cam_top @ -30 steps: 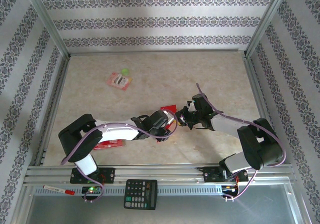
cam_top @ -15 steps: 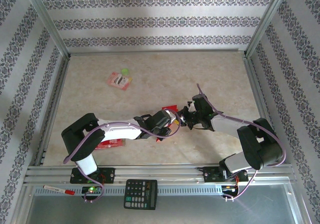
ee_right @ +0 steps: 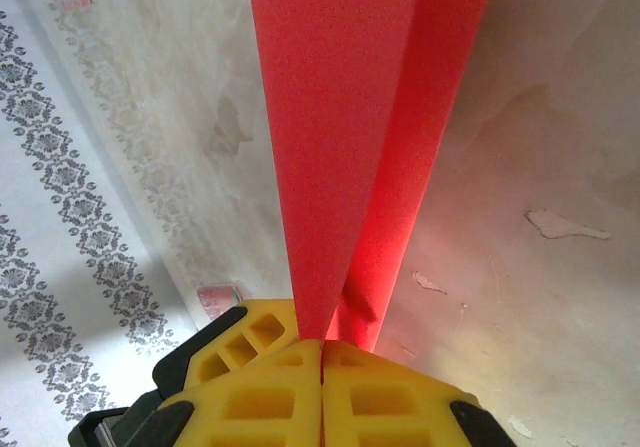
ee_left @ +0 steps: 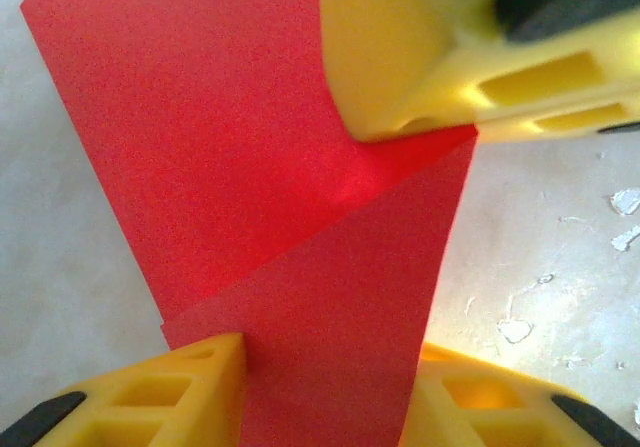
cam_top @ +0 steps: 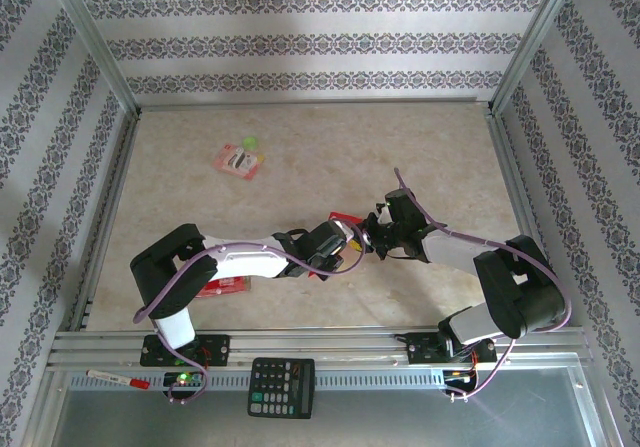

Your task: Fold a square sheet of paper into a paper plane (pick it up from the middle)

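The square sheet of paper (cam_top: 343,217) is bright red and folded into a V along a crease, held up off the table at its middle. My right gripper (cam_top: 366,239) is shut on the crease end (ee_right: 322,345), and the two flaps (ee_right: 350,117) fan away from it. My left gripper (cam_top: 348,249) meets it from the left. Its fingers stand apart (ee_left: 325,355), and a folded flap of the sheet (ee_left: 220,147) fills the gap between them and touches both. The right gripper's yellow fingers (ee_left: 420,57) show at the upper right of the left wrist view.
A red packet with white print (cam_top: 240,159) lies at the back left beside a small green thing (cam_top: 250,144). Another red packet (cam_top: 222,287) lies under the left arm. A calculator (cam_top: 281,386) and a marker (cam_top: 118,378) lie on the front rail. Patterned walls enclose the table.
My left gripper has hardly moved, but its jaws have narrowed around the paper. The right gripper has kept its grip and place.
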